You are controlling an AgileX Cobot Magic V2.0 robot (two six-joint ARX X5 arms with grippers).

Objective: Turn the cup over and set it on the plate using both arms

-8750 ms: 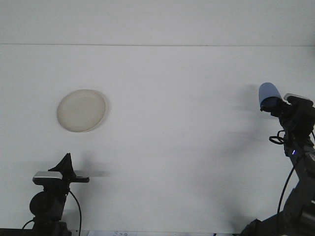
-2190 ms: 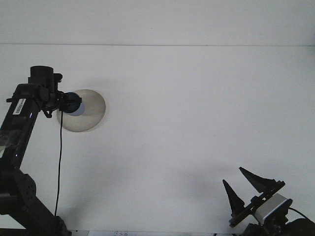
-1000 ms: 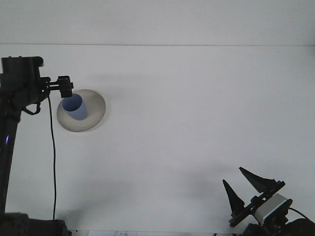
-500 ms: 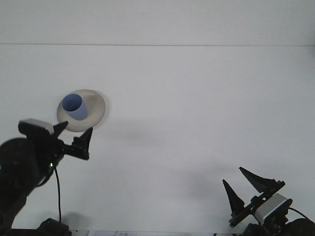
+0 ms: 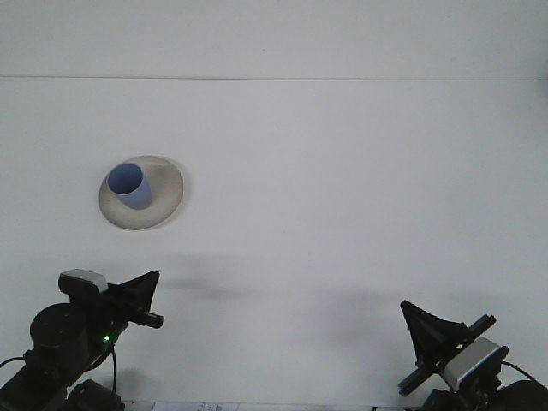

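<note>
A light blue cup [image 5: 128, 186] stands upright, mouth up, on the left part of a cream plate [image 5: 163, 201] at the left of the white table. My left gripper [image 5: 144, 295] is low at the bottom left, well in front of the plate and apart from it; its black fingers show as one wedge, shut on nothing. At the bottom right, far from the cup, my right gripper [image 5: 425, 323] is also shut and empty.
The white table [image 5: 342, 188] runs back to a far edge where a white wall begins. Only the plate and cup stand on it. Both arm bases sit at the near edge.
My left arm has drawn back and down from the plate, leaving the cup standing on it, and its fingers have come together. The right gripper's fingers, spread before, have closed.
</note>
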